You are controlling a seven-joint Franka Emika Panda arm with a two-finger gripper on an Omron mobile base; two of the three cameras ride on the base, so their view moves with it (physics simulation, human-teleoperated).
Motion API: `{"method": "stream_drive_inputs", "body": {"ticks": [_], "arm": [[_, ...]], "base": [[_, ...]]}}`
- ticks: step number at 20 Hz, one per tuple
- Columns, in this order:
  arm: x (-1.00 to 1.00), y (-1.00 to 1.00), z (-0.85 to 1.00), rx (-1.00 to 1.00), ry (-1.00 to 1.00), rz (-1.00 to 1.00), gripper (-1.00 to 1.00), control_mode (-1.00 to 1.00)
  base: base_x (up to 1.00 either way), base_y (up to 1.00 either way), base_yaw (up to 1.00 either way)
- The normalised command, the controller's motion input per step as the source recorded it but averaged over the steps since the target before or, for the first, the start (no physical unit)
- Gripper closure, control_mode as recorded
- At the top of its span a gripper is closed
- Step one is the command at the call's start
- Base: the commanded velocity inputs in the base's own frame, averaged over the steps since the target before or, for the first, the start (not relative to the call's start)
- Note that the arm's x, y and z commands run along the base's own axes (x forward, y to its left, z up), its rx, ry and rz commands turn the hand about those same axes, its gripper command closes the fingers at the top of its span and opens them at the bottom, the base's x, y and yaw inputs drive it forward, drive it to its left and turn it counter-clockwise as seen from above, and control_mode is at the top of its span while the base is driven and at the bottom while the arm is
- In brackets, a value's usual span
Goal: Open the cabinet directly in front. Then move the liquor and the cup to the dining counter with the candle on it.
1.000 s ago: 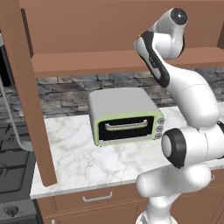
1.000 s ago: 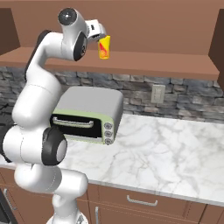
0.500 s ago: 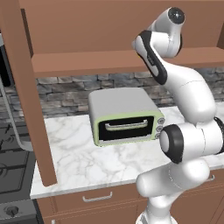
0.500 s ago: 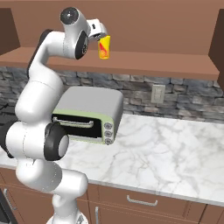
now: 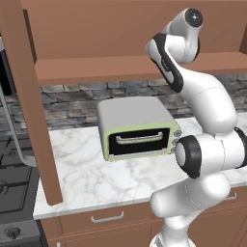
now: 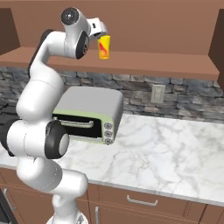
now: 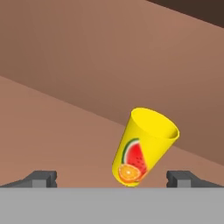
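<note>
The cabinet (image 6: pixel 153 61) stands open, and its door (image 5: pixel 26 96) swings out at the left. On its bottom shelf the yellow cup (image 6: pixel 104 47) with a fruit print stands upright. My gripper (image 6: pixel 101 35) reaches up into the cabinet, right beside the cup. In the hand view the cup (image 7: pixel 144 146) sits close ahead, between the two wide-apart fingertips of the open gripper (image 7: pixel 113 178), and nothing is held. The liquor, the dining counter and the candle are out of view.
A green-fronted toaster oven (image 5: pixel 137 128) (image 6: pixel 87 111) sits on the marble counter (image 6: pixel 175 153) below the cabinet, under my raised arm. A stove (image 5: pixel 9 183) lies to the left. The cabinet's right door (image 6: pixel 217 39) juts out. A wall outlet (image 6: pixel 157 92) is on the stone backsplash.
The arm has shifted very slightly near the cup. The cup has not moved and the jaws stay wide.
</note>
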Motion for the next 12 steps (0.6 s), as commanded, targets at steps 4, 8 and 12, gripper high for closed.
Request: {"method": "stream_drive_inputs", "body": {"ticks": [4, 8, 12], "arm": [[0.02, 0.00, 0.00, 0.00, -0.09, 0.00, -1.00, -1.00], [0.02, 0.00, 0.00, 0.00, -0.07, 0.00, -1.00, -1.00], [0.09, 0.00, 0.00, 0.00, -0.01, 0.00, -1.00, -1.00]], "base": [[0.00, 0.00, 0.00], [0.00, 0.00, 0.00], [0.00, 0.00, 0.00]]}}
